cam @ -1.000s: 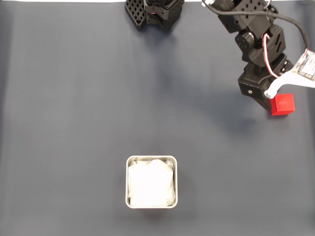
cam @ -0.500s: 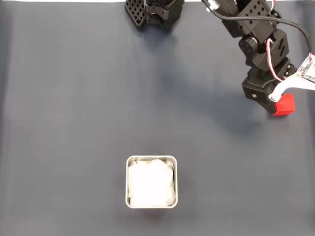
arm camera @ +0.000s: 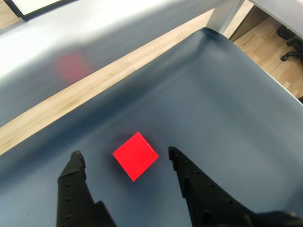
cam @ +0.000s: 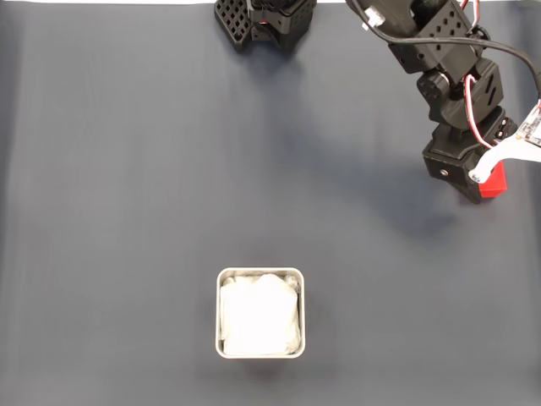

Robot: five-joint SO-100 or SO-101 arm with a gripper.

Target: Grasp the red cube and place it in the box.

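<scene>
Because the grasp depends on how the red cube (arm camera: 135, 155) sits against the line between the two fingertips, the wrist view matters most: the cube lies on the dark mat (arm camera: 222, 94) just ahead of the gripper (arm camera: 124, 157), roughly centred in the gap, with one black finger (arm camera: 75, 182) to its left and the other (arm camera: 189, 177) to its right in that view. The jaws stand spread wide with nothing between the pads, and neither tip touches the cube. The cube is turned so that a corner, not a flat face, points toward each finger; closing as it stands would probably meet corners first and could twist the cube, so a small wrist roll looks useful before the squeeze. How high the fingertips stand above the mat is hard to judge from this angle; they seem close to the cube's level but may need to drop a little more.

In the fixed view the arm (cam: 448, 85) reaches to the right edge of the mat, and the red cube (cam: 497, 179) peeks out beside the gripper's body, largely covered by it. The box (cam: 260, 272), with its white lining, sits well apart, toward the lower middle of the mat, so the carry would run down and to the left in that view.
</scene>
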